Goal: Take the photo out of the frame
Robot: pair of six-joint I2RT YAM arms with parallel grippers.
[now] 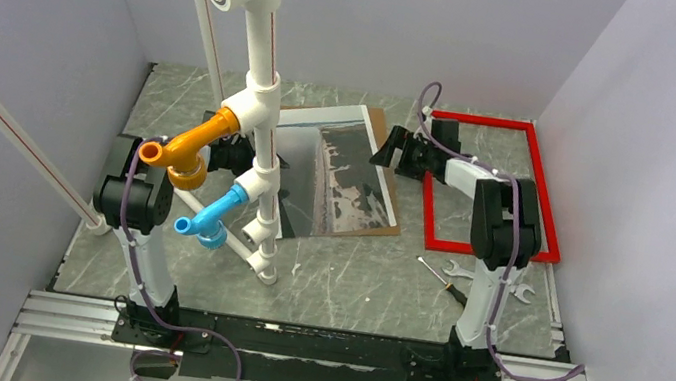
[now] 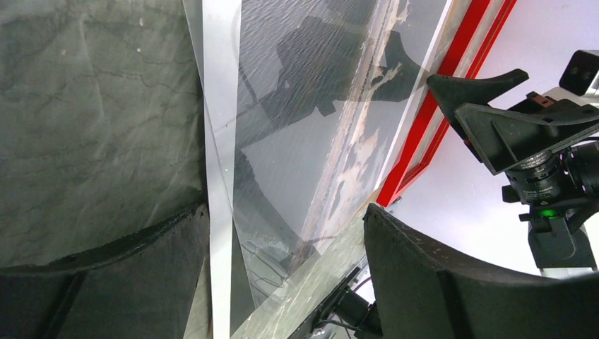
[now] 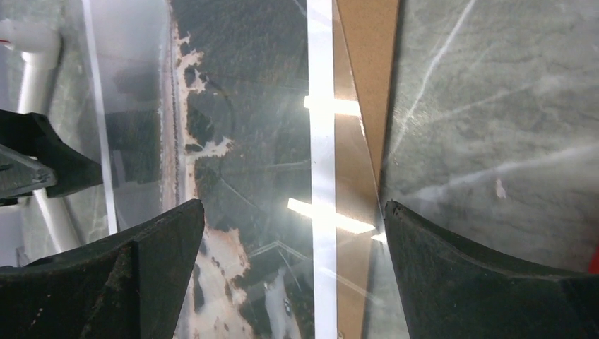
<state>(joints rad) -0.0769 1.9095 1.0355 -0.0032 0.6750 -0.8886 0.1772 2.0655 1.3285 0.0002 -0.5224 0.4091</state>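
Grey table [image 1: 352, 274]; photo [image 1: 346, 177] left of frame [image 1: 482, 120], apart

- Large rectangular landscape photo print [image 3: 240, 141], beneath both claws: dark grey, with a mottled pale, rust-tinged streak running along it and a white border.
- Flat rectangular backing board [image 3: 360, 70], showing past the photo's border under the right claw [image 3: 294, 205]: plain tan brown.
- Thin rectangular picture frame [image 1: 486, 121], to the right of the right claw: bright red.
- Stone-look worktop [image 1: 352, 274]: grey-green with pale veins.
- Left claw [image 2: 286, 212] and right claw: matt black.
- Upright plastic pipe stand [image 1: 264, 48] beside the left claw: white, with one orange elbow [image 1: 189, 143] and one blue elbow [image 1: 214, 213].
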